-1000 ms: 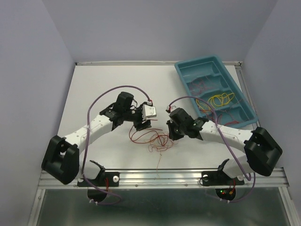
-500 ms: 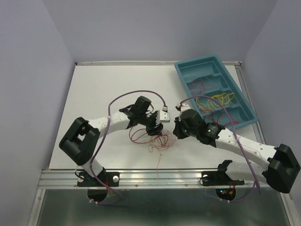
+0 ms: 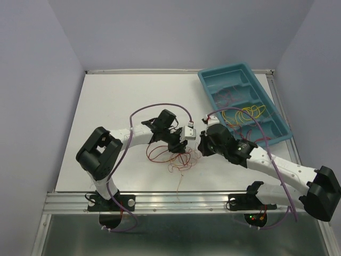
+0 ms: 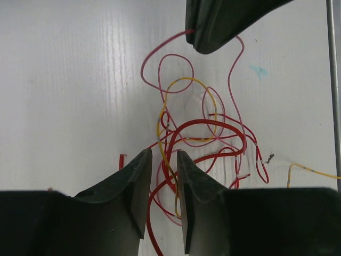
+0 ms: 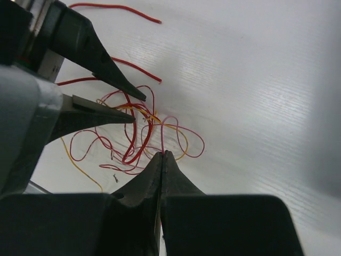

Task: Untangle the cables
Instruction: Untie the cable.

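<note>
From the top view, the cables (image 3: 173,158) lie as a loose red, orange and yellow tangle on the white table (image 3: 117,101), just toward 6 o'clock of centre. Its long axis runs about 9 to 3 o'clock, and one thin strand trails toward 6. My left gripper (image 3: 181,149) and right gripper (image 3: 200,148) meet over its 12 o'clock edge. A teal tray (image 3: 224,70) sits at 2 o'clock, holding yellow and red strands (image 3: 250,113). Pale lavender walls (image 3: 176,32) box the table in.

In the left wrist view, my left jaws stand narrowly apart, with red and yellow strands running through the gap. The tangle stretches away toward 12 o'clock.

In the right wrist view, my right jaws are pressed together at the tangle's near edge. I cannot tell whether they pinch a strand. The table surface is finely ribbed.
</note>
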Robot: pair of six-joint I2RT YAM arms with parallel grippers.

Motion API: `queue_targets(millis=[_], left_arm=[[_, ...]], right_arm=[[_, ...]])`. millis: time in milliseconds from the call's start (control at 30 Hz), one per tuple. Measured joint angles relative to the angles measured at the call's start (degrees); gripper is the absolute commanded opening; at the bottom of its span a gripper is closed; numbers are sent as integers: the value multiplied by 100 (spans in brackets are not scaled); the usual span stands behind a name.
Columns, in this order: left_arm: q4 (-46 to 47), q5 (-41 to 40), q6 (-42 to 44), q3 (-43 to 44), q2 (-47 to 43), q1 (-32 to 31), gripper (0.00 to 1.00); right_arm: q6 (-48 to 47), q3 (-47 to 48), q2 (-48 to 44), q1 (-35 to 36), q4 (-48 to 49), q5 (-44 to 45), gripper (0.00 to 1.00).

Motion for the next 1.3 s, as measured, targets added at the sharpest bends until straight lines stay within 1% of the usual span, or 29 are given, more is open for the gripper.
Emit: queue_targets(millis=[67,100,133,167,200,233,367,400,467,533,567,667,733,767,867,1000,1100,1233,1300], left_arm=[[-11,-2,0,2,0,-2,40],[-22,-13,-9,2,2,-2,36],[-44,-39,-26,11,4,-4,29],[-63,-59,-39,46,26,-9,11],[-79,-83,-55,85,50,-13,4],[-96,-105,-90,140,85,-15,0],[-151,-157,-103,203,66,55,0],[-184,-157,-118,203,20,87,0],[-350,-109,-260,236,-238,363,0],[-595,142,-385,437,-564,949,0],[-680,315,-424,588,-726,1349,0],[-852,708,-479,1163,-1250,2778,0],[-914,837,-533,1373,-1652,3412,0],[-931,870,-575,1401,-1884,3580,0],[-887,955,-868,1386,-2417,3674,0],[-437,988,-1405,1106,-2677,3945,0],[-282,896,-1657,890,-2603,4275,0],[11,625,-1991,636,-2490,4404,0],[313,498,-2225,472,-2487,4577,0]], right_arm=[[52,0,-162,0,-2,72,0],[76,0,-275,0,-2,120,1],[94,0,-343,0,-4,153,1],[118,2,-468,0,-13,190,0],[131,0,-549,0,-28,221,1],[162,2,-660,0,-50,267,1],[286,7,-1097,0,-177,564,0],[348,9,-1255,0,-223,767,1],[452,20,-1504,4,-299,1091,0],[584,44,-1847,13,-356,1462,1],[654,72,-2000,11,-385,1663,0],[815,190,-2306,24,-413,2098,0],[935,278,-2352,26,-413,2396,1],[977,304,-2356,28,-411,2509,1],[1156,374,-2363,31,-420,2979,0],[1287,428,-2485,31,-503,3495,1],[1246,892,-2321,31,-597,3654,0],[1163,1731,-1919,31,-544,3998,1],[1113,1947,-1886,33,-542,4238,1]])
